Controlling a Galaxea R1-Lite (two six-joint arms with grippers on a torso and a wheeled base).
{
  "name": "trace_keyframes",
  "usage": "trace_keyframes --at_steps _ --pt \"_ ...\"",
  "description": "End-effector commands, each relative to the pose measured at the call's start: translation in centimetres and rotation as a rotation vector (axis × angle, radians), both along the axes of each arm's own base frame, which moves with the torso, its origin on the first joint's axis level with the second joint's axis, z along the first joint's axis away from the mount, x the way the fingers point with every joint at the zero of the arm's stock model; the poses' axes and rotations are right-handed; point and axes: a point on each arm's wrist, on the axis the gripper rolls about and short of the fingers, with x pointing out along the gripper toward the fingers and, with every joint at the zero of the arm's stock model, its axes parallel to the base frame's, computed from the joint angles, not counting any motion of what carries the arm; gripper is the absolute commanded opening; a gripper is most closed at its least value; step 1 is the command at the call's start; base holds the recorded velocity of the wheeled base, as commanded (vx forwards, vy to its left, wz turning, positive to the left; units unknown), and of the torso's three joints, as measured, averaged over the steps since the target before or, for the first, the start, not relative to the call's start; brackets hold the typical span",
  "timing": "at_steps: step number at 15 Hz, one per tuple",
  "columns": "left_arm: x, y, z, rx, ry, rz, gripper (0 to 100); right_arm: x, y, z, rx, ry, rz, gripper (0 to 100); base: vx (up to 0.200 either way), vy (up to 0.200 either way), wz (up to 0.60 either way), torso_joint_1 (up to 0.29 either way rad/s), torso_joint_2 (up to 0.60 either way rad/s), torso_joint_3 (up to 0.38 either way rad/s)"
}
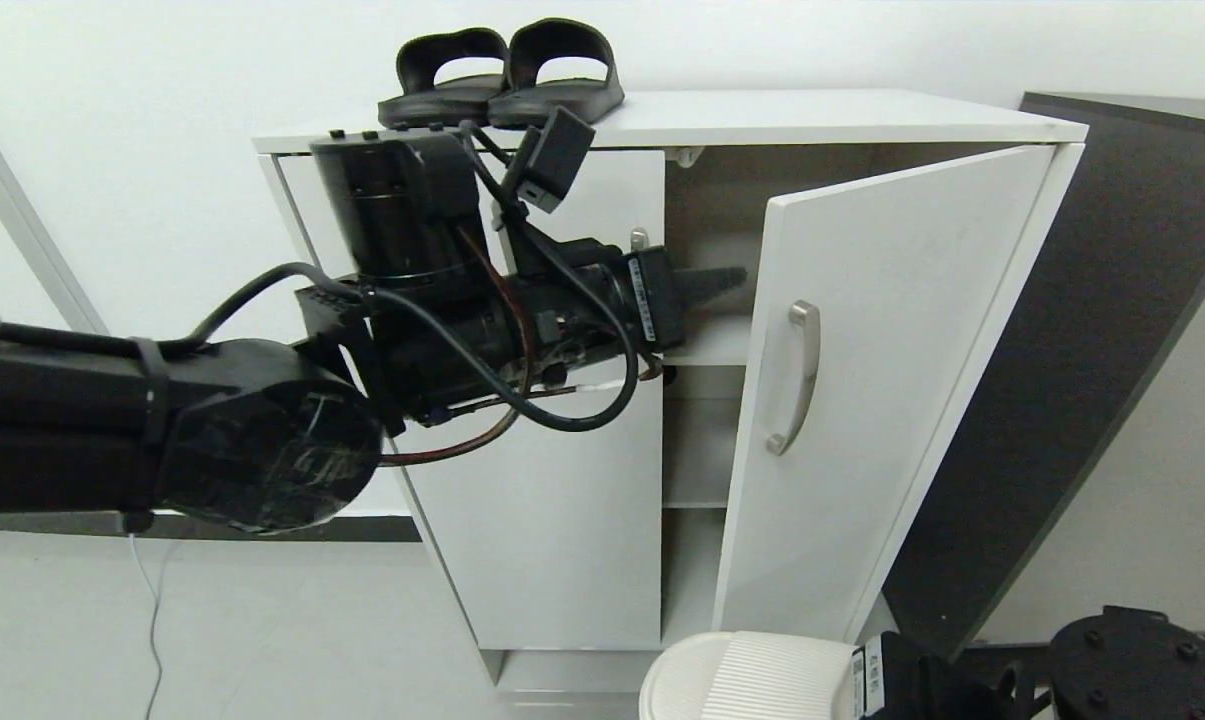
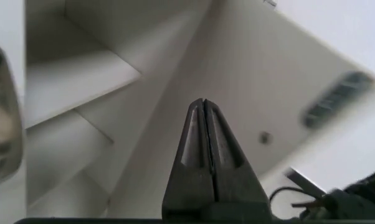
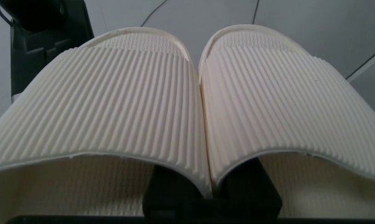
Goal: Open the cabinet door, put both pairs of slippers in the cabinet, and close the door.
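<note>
White cabinet (image 1: 842, 115) stands open; left claw (image 1: 734, 277) clenched empty at its opening; right claw (image 3: 212, 196) grasps cream slippers (image 3: 131, 106).

Left arm stretched out level, wrist straight, left gripper (image 1: 727, 280) with fingers pressed flat together, nothing between them, right gripper (image 3: 211, 198) clamped on the cream slippers (image 3: 125, 106) resting above its fingers

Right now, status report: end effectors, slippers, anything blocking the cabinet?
Left end effector shut, empty, at cabinet opening. Right end effector shut on white slippers. Black slippers atop cabinet. Left arm blocks opening.
</note>
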Motion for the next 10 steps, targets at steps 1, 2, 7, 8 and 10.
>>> trace_keyframes --at_steps 1,2,7,8,10 --pt "1.63 -1.20 -1.48 0.016 0.035 0.000 0 -0.03 -0.01 -0.07 -0.003 0.002 0.002 0 0.000 0.000 0.00 0.000 0.00 0.000" --pt "1.87 -1.38 -1.60 0.016 0.033 0.003 0 -0.03 0.00 -0.05 -0.002 0.001 0.002 0 0.000 0.000 0.00 0.000 0.00 0.000" --pt "2.60 -1.43 -1.92 0.015 0.045 0.013 0 -0.28 0.10 -0.17 -0.007 0.004 0.014 0 -0.040 0.000 0.00 0.000 0.00 0.000" --pt "2.60 -1.43 -1.92 0.014 0.048 0.013 0 -0.43 0.17 -0.25 -0.011 0.007 0.021 0 -0.200 0.000 0.00 0.007 0.00 0.002" --pt "2.23 -1.65 -2.01 0.019 0.046 0.006 0 -0.77 0.24 -0.36 -0.015 0.010 0.036 0 -0.200 0.000 0.00 0.000 0.00 -0.005"
